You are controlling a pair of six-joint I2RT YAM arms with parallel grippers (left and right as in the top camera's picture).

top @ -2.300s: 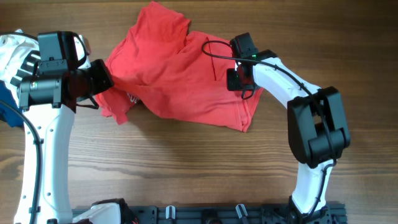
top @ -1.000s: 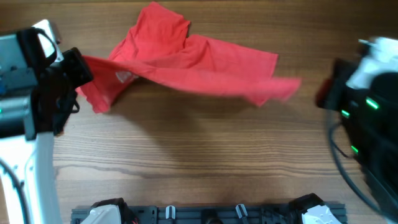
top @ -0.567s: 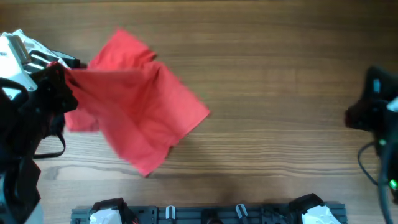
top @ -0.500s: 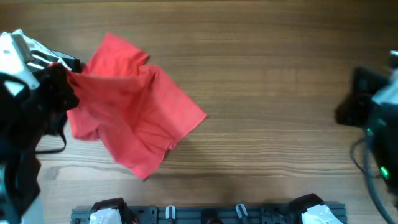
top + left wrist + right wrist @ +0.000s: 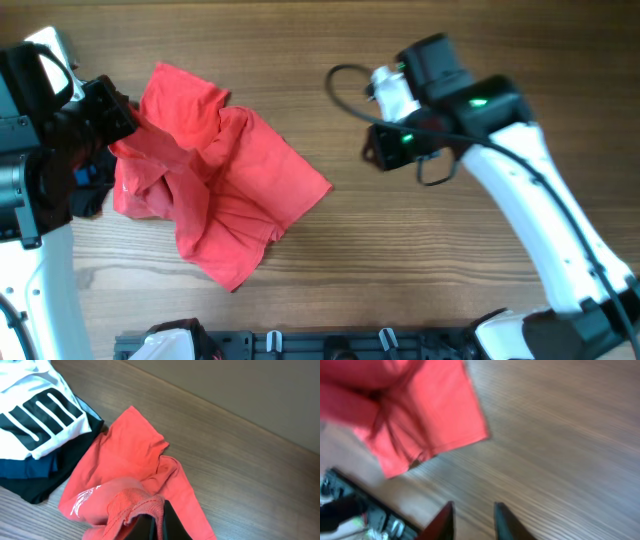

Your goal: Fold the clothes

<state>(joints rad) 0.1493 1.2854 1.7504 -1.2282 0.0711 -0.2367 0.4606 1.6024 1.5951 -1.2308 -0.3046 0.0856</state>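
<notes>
The red T-shirt lies crumpled on the left part of the wooden table. It also shows in the left wrist view with white lettering on it, and blurred in the right wrist view. My left gripper is shut on a bunched hem of the shirt; overhead it is at the shirt's left edge. My right gripper is open and empty, above bare wood to the right of the shirt.
A white garment with black stripes lies on navy and black folded garments left of the shirt. A black rail runs along the table's front edge.
The shirt was dragged left across the table and settled in a crumpled heap. The right arm, which let go of it and drew away, has come back toward the middle.
</notes>
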